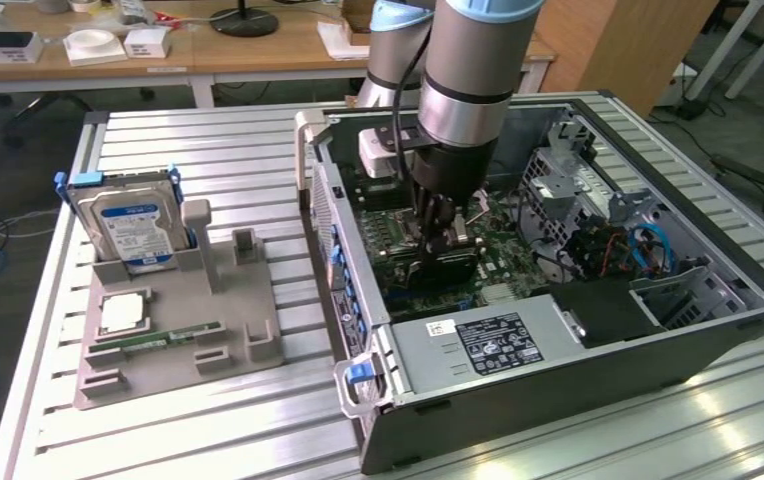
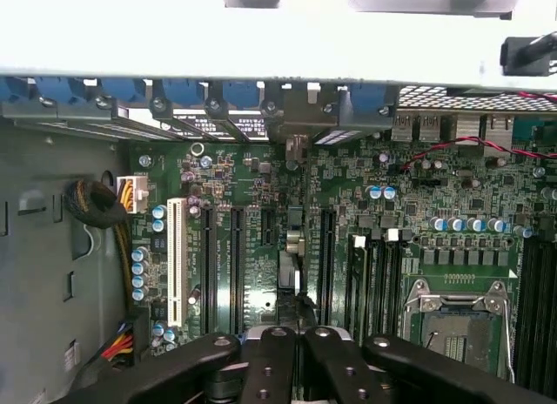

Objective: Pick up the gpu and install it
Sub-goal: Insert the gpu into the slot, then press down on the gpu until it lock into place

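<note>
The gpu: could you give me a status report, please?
Pincer shut on gpu. It stands edge-on over the motherboard slots, inside the case. Seating unclear. No obstruction seen.

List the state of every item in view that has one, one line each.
gpu: upright on edge, over a motherboard slot, gripped.
gripper: inside the case, shut on the gpu.
computer case: lying on its side, side panel off.
CPU socket: empty.
hard drive: standing upright in the grey holder.
memory stick: standing on its long edge in the holder.
</note>
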You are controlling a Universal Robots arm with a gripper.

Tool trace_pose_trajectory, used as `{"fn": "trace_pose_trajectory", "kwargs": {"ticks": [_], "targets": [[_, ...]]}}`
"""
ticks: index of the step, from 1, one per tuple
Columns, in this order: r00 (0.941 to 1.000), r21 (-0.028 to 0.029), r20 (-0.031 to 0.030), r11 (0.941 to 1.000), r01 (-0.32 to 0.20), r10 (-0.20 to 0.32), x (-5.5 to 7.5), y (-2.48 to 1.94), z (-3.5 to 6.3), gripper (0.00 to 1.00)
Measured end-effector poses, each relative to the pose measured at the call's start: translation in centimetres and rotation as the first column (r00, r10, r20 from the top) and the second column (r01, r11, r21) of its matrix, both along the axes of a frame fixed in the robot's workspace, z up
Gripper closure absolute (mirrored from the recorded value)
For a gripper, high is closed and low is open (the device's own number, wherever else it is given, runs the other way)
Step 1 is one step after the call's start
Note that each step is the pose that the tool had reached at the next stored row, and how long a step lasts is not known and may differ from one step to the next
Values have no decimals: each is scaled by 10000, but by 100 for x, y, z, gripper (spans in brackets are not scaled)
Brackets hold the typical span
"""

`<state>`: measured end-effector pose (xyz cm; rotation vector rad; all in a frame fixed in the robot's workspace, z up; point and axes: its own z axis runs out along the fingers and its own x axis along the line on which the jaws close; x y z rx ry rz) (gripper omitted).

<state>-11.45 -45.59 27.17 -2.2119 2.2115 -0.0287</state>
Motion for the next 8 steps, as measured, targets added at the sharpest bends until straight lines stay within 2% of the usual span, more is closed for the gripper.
{"fn": "trace_pose_trajectory", "kwargs": {"ticks": [2,8], "targets": [[10000,0,0,10000,0,0,0,0,0,90],[10000,1,0,10000,0,0,0,0,0,90]]}}
